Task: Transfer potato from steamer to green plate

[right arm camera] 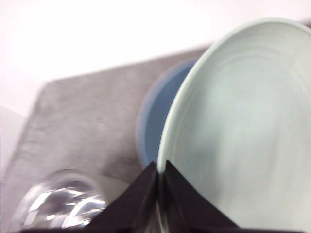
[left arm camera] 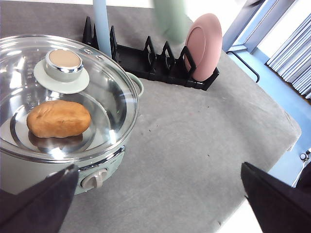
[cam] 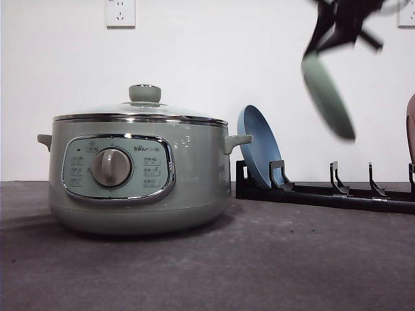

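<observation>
The steamer [cam: 136, 172] stands on the left of the table with its glass lid [left arm camera: 63, 92] on. Through the lid I see the orange-brown potato [left arm camera: 59, 118] lying inside. The green plate [cam: 327, 97] hangs tilted in the air above the rack, blurred by motion, with my right gripper [cam: 331, 35] shut on its upper rim. In the right wrist view the gripper [right arm camera: 159, 184] pinches the edge of the plate [right arm camera: 243, 131]. My left gripper [left arm camera: 158, 167] hovers open above the table beside the steamer, holding nothing.
A black dish rack [cam: 324, 191] stands to the right of the steamer, with a blue plate [cam: 259, 146] upright in its left slot and a pink plate [left arm camera: 204, 43] at its far end. Bare grey table [cam: 259, 259] lies in front of the rack.
</observation>
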### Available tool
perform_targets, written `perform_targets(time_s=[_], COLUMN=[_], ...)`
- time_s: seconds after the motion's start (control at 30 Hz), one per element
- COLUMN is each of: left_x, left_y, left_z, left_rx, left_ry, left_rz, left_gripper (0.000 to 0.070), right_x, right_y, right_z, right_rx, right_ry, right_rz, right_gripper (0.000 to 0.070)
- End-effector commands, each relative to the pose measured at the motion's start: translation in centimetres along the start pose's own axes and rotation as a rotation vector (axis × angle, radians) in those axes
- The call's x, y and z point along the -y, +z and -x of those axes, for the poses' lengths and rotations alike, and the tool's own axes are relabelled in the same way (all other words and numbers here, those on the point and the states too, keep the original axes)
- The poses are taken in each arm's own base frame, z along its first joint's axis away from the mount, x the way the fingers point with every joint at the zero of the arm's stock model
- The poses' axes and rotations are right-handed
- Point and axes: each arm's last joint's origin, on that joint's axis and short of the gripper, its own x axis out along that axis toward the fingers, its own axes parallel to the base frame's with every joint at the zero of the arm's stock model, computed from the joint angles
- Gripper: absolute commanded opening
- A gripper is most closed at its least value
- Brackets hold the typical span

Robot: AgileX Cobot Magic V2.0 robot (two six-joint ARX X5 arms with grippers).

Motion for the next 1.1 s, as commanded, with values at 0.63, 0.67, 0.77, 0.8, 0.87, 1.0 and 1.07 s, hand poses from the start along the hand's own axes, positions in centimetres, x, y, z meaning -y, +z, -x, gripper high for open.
perform_targets(time_s=[0.63, 0.67, 0.77, 0.8, 0.87, 1.0, 1.07], left_x=[0.5, 0.5, 0.5, 0.5, 0.5, 0.5, 0.5], left_y=[0.6, 0.6, 0.6, 0.6, 0.6, 0.6, 0.6], left_z=[0.4, 0.3, 0.3, 0.3, 0.3, 0.3, 0.3], left_rx=[0.025, 0.024, 0.022, 0.022, 0.022, 0.022, 0.022], left_ry=[-0.024, -0.024, -0.024, -0.024, -0.024, -0.024, -0.024], left_rz=[-0.031, -0.031, -0.03, -0.029, -0.029, -0.029, -0.029], left_gripper=[0.07, 0.07, 0.07, 0.07, 0.07, 0.07, 0.07], right_x=[-11.5, -11.5, -11.0, -10.7, -10.1, -9.0, -8.5], right_y=[-10.0, -10.9, -13.5, -14.5, -16.3, -19.3, -20.8], right_z=[18.5, 18.7, 19.0, 19.0, 18.7, 17.4, 16.4], right_rx=[0.0, -0.01, -0.053, -0.075, -0.114, -0.196, -0.247], right_ry=[0.108, 0.111, 0.108, 0.101, 0.089, 0.045, 0.016], right_rz=[0.452, 0.463, 0.479, 0.476, 0.472, 0.462, 0.475], right_gripper=[0.0008, 0.0008, 0.0008, 0.0008, 0.0007, 0.0007, 0.0007])
